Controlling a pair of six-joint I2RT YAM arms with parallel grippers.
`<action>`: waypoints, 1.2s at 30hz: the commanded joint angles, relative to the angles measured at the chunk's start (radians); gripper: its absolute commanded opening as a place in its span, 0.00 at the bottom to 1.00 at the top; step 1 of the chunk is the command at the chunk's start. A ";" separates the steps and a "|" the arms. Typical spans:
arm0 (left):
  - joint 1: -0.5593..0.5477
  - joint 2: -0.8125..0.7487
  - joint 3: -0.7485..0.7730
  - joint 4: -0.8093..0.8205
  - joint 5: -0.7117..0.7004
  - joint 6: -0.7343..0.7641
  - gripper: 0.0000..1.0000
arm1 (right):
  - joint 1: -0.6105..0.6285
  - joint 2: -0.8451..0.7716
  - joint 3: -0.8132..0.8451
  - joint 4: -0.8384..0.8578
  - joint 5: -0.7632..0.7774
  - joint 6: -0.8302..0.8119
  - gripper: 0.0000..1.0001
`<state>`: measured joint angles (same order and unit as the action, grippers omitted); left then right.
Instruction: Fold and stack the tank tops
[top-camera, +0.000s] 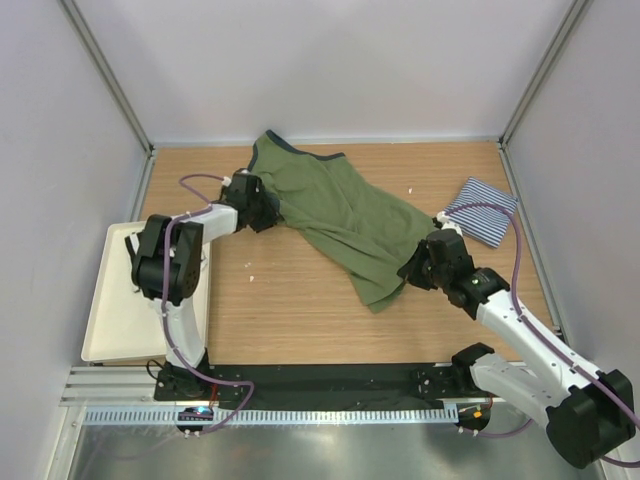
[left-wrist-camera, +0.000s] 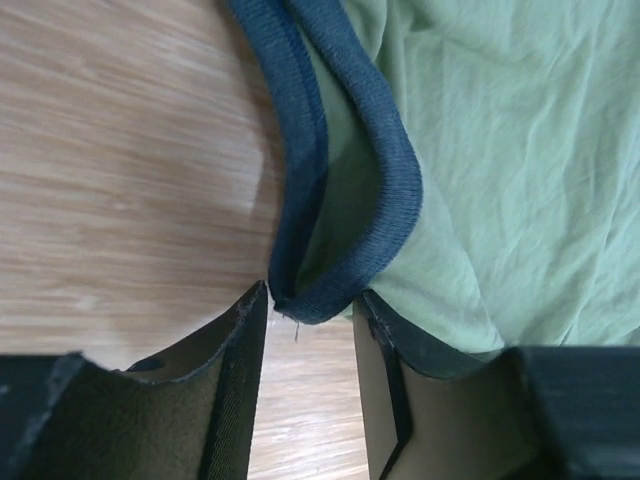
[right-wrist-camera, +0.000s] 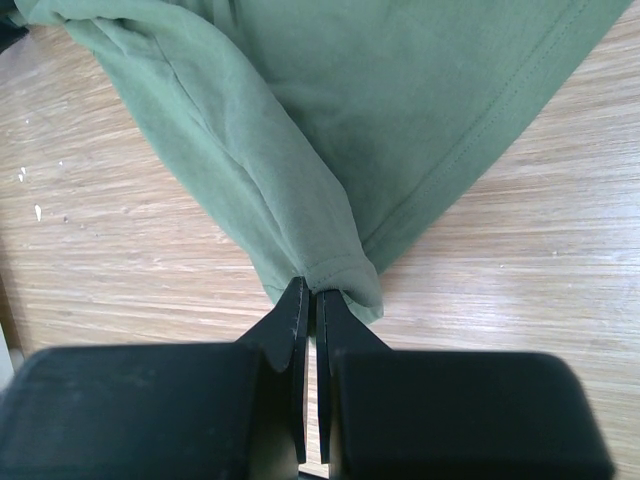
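The olive green tank top (top-camera: 340, 210) with navy trim lies crumpled and spread slantwise across the middle of the table. At its left side my left gripper (top-camera: 262, 208) is open. In the left wrist view the left gripper (left-wrist-camera: 312, 295) has a doubled loop of the navy trim (left-wrist-camera: 350, 180) reaching between its fingertips. My right gripper (top-camera: 412, 268) is shut on the olive top's lower hem corner, pinched at the tips of the right gripper (right-wrist-camera: 312, 290) with the olive cloth (right-wrist-camera: 400, 100) fanning away. The striped tank top (top-camera: 481, 210) lies folded at the back right.
A cream tray (top-camera: 110, 310) sits at the table's left edge beside the left arm's base. Grey walls and metal posts close in the back and sides. Small white specks (top-camera: 410, 190) lie on the wood.
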<state>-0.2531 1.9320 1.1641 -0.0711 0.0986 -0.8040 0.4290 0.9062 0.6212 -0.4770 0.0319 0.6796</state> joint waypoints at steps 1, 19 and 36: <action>0.000 0.030 0.043 -0.007 0.000 0.008 0.42 | -0.009 0.008 0.008 0.043 -0.018 -0.018 0.01; 0.008 -0.103 0.157 -0.128 -0.020 0.034 0.00 | -0.074 0.166 0.159 0.090 0.045 -0.028 0.01; 0.132 -0.638 0.499 -0.473 0.061 -0.004 0.00 | -0.348 0.308 1.077 -0.166 -0.401 -0.206 0.01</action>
<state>-0.1123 1.4517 1.6352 -0.4885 0.1387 -0.8154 0.0681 1.4086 1.6642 -0.5957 -0.2131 0.5354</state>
